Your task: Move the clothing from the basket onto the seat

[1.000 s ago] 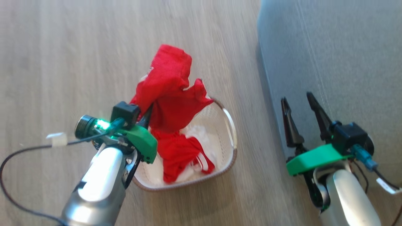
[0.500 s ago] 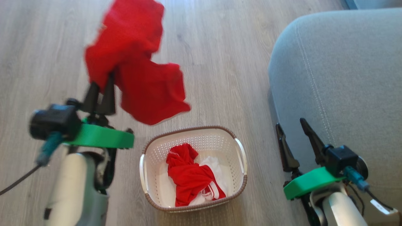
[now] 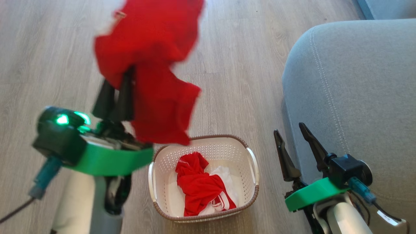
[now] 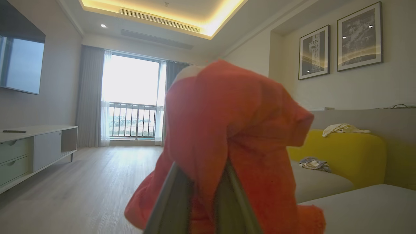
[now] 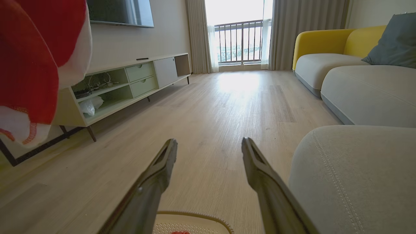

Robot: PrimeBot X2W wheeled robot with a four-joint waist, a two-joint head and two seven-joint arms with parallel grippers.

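The left end effector [image 3: 118, 86] is clamped on a red garment [image 3: 152, 48], its two dark fingers [image 3: 105, 99] pressed together with the cloth pinched between them. In the left wrist view the same end effector [image 4: 201, 170] has the garment [image 4: 234, 113] draped over its tips and hanging down both sides. The garment is lifted clear of the basket [image 3: 208, 138], up and to the left of it above the wooden floor [image 3: 48, 48], with its lowest fold hanging over the basket's far left rim in the head view.

The right end effector [image 3: 289, 128] is empty, its fingers spread apart, and sits just beside the front edge of the grey seat [image 3: 357, 97]. Its own wrist view [image 5: 208, 140] looks between the fingers across the floor, with the basket rim [image 5: 195, 215] below, the seat [image 5: 357, 169] at the right and the lifted garment [image 5: 29, 48] at the upper left.

Inside the basket lie a second red garment [image 3: 198, 188] with white-striped trim and a white piece [image 3: 225, 172] partly under it. The basket stands on the floor, near the seat but apart from it.
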